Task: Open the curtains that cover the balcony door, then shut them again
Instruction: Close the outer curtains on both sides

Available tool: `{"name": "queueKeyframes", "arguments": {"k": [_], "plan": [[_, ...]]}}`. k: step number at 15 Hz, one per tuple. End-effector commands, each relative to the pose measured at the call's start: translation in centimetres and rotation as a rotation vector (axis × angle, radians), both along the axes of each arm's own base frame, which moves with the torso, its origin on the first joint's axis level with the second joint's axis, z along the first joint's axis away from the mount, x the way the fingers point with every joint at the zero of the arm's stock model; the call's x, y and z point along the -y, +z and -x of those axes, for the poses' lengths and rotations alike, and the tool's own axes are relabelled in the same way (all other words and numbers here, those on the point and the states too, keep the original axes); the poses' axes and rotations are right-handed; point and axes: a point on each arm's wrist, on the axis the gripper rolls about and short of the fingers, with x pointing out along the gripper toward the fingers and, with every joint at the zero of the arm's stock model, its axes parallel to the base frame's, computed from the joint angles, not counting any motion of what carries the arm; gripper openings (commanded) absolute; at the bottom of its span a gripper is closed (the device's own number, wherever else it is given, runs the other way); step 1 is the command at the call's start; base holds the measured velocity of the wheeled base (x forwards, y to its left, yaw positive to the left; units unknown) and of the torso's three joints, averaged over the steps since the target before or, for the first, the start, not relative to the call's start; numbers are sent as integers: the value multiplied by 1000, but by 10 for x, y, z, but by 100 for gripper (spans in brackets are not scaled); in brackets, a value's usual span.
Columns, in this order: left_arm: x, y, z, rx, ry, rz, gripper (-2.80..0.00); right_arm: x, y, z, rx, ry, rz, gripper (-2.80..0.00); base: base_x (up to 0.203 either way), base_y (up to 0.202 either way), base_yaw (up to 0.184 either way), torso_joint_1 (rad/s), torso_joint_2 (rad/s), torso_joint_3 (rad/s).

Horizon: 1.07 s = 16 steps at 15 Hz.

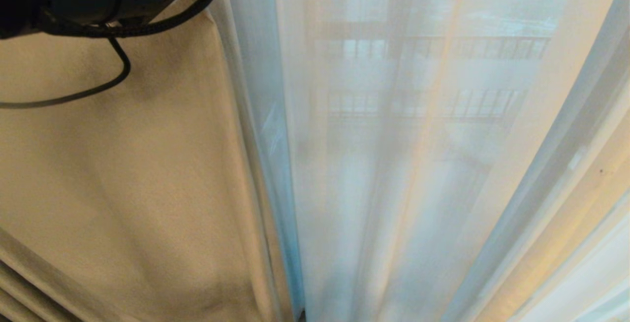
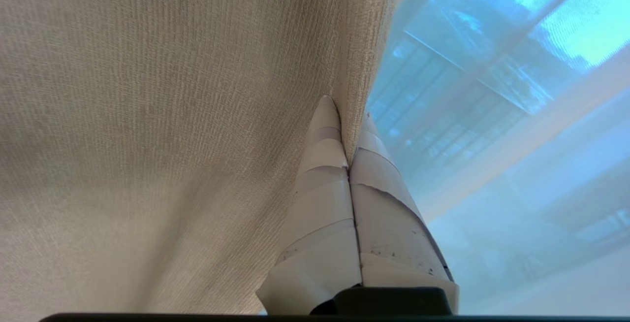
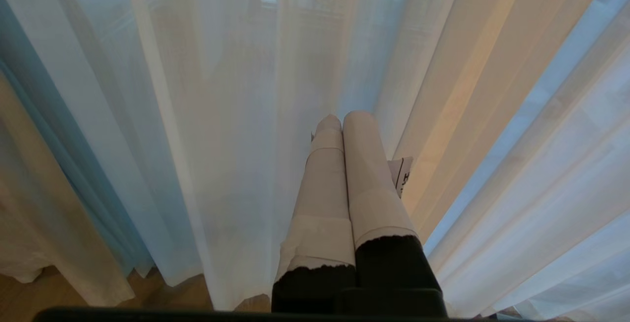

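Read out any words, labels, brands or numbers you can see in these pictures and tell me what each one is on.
"H": the only legible character, on a small white tag sticking out beside the right gripper; the rest is cut off behind the finger.
Nothing is printed on the grey-beige drape, the white sheers, or the left gripper.
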Motion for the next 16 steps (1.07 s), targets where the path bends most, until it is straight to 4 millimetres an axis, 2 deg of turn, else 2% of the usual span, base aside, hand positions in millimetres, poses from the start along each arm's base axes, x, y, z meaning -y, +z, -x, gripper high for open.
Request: {"name": "queueKeyframes", "arguments": {"k": [1,11,16], "plan": [[8,-4,-2,-7,-15,-3,-280,0,0,0,0,1,1,-280,0,0,0,0,0,0],[50,-15,4,-10,-68,-6,-280,0,0,0,0,1,1,-280,0,0,0,0,0,0],[50,-15,4,-11,-53,-6,-280,0,0,0,-1,1,1,-280,0,0,0,0,0,0]]}}
